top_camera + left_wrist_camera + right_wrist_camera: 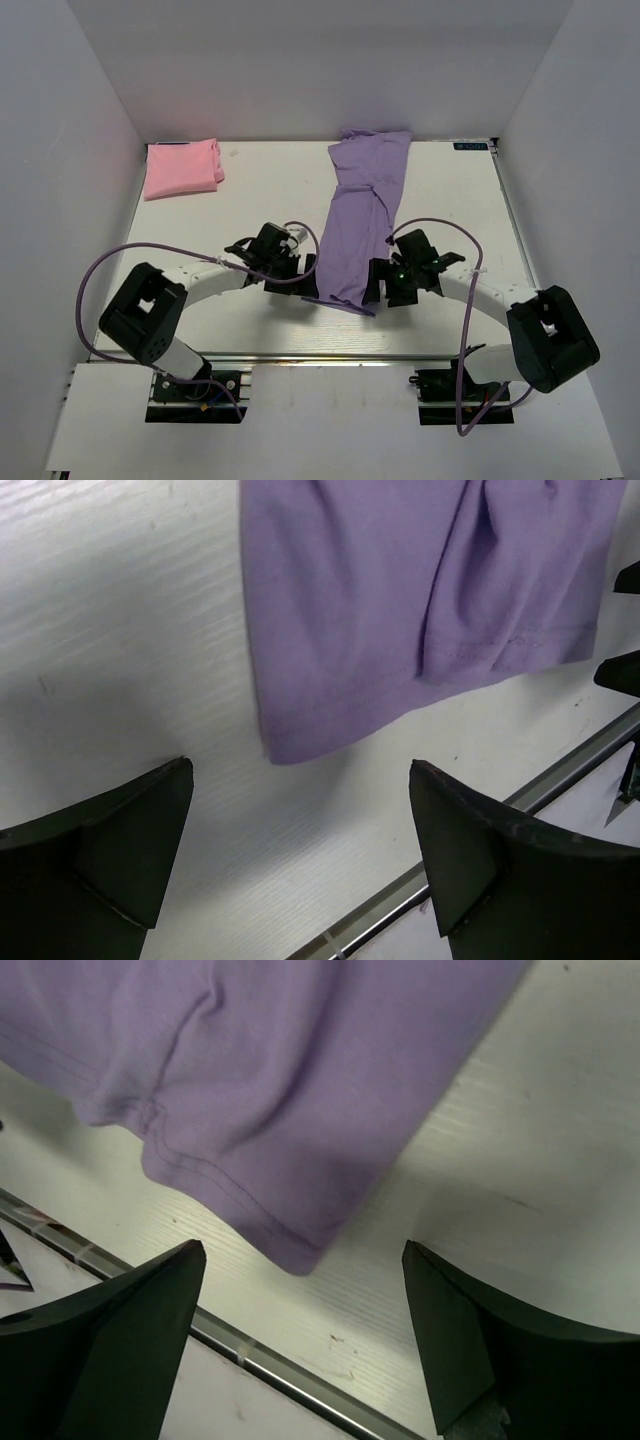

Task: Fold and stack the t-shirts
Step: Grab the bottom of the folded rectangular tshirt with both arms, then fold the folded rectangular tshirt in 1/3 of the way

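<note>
**Supervisor:** Report the work surface and the garments.

**Operator:** From my station I see the white table, with a metal rail along its near edge. The lavender t-shirt is the largest item. It lies as a long, creased strip right of centre, running from the far edge toward the near edge. The pink t-shirt is smaller. It is folded into a compact rectangle in the far left corner, well apart from the lavender one.

**Supervisor:** Report both tools.

**Operator:** The left gripper sits just left of the lavender t-shirt's near hem. Its fingers stand wide apart with only bare table between them. In the left wrist view the near left corner of the hem lies just beyond the gap, not inside it.

The right gripper sits just right of the same hem, jaws likewise spread and holding nothing. In the right wrist view the near right corner of the hem lies between its fingertips, clear of both.
</note>
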Available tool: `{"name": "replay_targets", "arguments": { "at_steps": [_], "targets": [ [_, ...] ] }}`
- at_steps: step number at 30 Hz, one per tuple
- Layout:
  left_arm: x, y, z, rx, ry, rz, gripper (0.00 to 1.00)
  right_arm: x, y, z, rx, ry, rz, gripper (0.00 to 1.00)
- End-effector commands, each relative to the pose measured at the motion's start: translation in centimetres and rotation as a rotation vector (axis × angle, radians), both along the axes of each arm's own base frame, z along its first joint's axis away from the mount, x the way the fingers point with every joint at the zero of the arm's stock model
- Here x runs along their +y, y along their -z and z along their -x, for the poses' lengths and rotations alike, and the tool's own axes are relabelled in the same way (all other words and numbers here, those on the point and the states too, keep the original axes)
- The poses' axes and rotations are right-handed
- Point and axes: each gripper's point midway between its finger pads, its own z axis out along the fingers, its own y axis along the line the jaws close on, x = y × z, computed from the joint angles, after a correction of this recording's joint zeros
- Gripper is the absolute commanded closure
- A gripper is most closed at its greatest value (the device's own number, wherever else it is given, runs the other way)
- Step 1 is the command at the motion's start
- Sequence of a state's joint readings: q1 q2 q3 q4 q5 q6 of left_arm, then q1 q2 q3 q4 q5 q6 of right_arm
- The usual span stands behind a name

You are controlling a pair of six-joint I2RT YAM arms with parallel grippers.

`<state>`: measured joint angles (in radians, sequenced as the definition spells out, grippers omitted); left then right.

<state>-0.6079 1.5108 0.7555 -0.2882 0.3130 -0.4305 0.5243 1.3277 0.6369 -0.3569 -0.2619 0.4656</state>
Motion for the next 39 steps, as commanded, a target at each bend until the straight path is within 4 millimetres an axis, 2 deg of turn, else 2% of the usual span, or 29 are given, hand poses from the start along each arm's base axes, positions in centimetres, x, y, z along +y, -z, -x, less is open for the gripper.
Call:
{"name": "replay_targets", "arguments": {
  "at_steps": [1, 3, 4, 5, 8, 9, 10, 11, 12, 13, 14, 15, 16, 17, 21, 26, 28, 30, 32, 33, 34, 35, 36, 37, 38, 39],
  "targets": [
    [-0.1, 0.8, -0.8, -0.019, -0.003, -0.058, 0.03, 1.4, 0.3, -0.3, 0.007, 0.013, -0.063, 0.16],
    [-0.2, 1.9, -0.2, 0.003, 0.011, -0.086, 0.11, 1.8, 0.5, -0.1, 0.021, 0.010, -0.083, 0.21],
    [-0.4, 2.0, -0.4, 0.004, 0.011, -0.087, 0.15, 1.9, 0.6, 0.0, 0.029, 0.014, -0.085, 0.29],
    [-0.7, 2.2, -0.2, 0.004, 0.022, -0.088, 0.28, 1.9, 0.6, 0.1, 0.031, 0.014, -0.092, 0.34],
    [-1.2, 2.8, 0.5, 0.022, 0.049, -0.089, 0.42, 1.8, 1.1, 0.9, 0.046, 0.018, -0.106, 0.52],
    [-1.4, 3.2, 0.9, 0.032, 0.060, -0.097, 0.45, 1.5, 1.4, 0.8, 0.052, 0.033, -0.107, 0.63],
    [-1.5, 3.2, 1.0, 0.038, 0.065, -0.090, 0.48, 1.8, 1.4, 1.3, 0.058, 0.017, -0.113, 0.66],
    [-1.5, 3.3, 1.5, 0.049, 0.076, -0.099, 0.58, 1.9, 1.6, 1.6, 0.067, 0.012, -0.127, 0.71],
    [-1.5, 3.4, 2.0, 0.063, 0.078, -0.105, 0.66, 2.1, 1.5, 1.9, 0.076, 0.008, -0.139, 0.92],
    [-1.6, 2.9, 1.9, 0.051, 0.078, -0.096, 0.73, 2.2, 1.5, 2.2, 0.083, 0.005, -0.144, 1.00],
    [-1.4, 3.2, 2.6, 0.059, 0.087, -0.103, 0.81, 2.2, 1.6, 2.3, 0.081, 0.004, -0.150, 1.00],
    [-1.0, 3.2, 2.7, 0.050, 0.080, -0.112, 0.90, 1.7, 2.3, 3.2, 0.101, 0.002, -0.143, 1.00],
    [-0.7, 3.2, 2.8, 0.047, 0.067, -0.117, 1.00, 1.6, 2.2, 3.3, 0.089, 0.004, -0.144, 1.00],
    [-0.8, 2.9, 2.7, 0.040, 0.066, -0.111, 1.00, 1.2, 2.4, 3.7, 0.098, 0.007, -0.131, 1.00],
    [-1.6, 1.2, 4.7, 0.034, 0.165, -0.056, 1.00, 1.4, 0.9, 4.8, 0.069, -0.041, -0.171, 1.00],
    [-0.5, -0.6, 7.4, 0.069, 0.210, -0.057, 1.00, 0.9, -0.9, 6.3, 0.048, -0.066, -0.176, 1.00],
    [-0.8, -1.4, 7.4, 0.059, 0.215, -0.037, 1.00, 0.7, -1.2, 6.5, 0.038, -0.061, -0.172, 1.00],
    [-1.7, -2.9, 6.4, 0.020, 0.225, -0.015, 1.00, 0.8, -1.4, 5.9, 0.007, -0.057, -0.174, 1.00],
    [-2.0, -3.2, 5.2, -0.008, 0.220, -0.036, 1.00, 1.2, -2.3, 4.5, -0.039, -0.055, -0.174, 1.00],
    [-2.6, -4.5, 3.8, -0.044, 0.201, -0.028, 1.00, 1.3, -2.2, 4.1, -0.045, -0.052, -0.162, 1.00],
    [-2.6, -4.7, 3.0, -0.063, 0.184, -0.046, 1.00, 1.7, -3.1, 2.7, -0.086, -0.050, -0.161, 1.00],
    [-2.5, -5.3, 2.1, -0.077, 0.162, -0.048, 1.00, 1.7, -3.3, 2.2, -0.094, -0.044, -0.157, 1.00],
    [-2.9, -5.8, 1.1, -0.103, 0.149, -0.051, 1.00, 1.7, -3.1, 1.7, -0.102, -0.047, -0.135, 1.00],
    [-2.5, -5.7, 0.0, -0.127, 0.105, -0.098, 1.00, 1.3, -2.9, 1.2, -0.109, -0.032, -0.096, 1.00],
    [-2.6, -6.1, -1.0, -0.150, 0.077, -0.110, 1.00, 1.5, -4.5, -0.8, -0.173, -0.015, -0.084, 1.00],
    [-3.3, -7.5, -2.5, -0.193, 0.047, -0.103, 1.00, 1.4, -3.8, -1.3, -0.156, -0.009, -0.052, 1.00]
  ]
}}
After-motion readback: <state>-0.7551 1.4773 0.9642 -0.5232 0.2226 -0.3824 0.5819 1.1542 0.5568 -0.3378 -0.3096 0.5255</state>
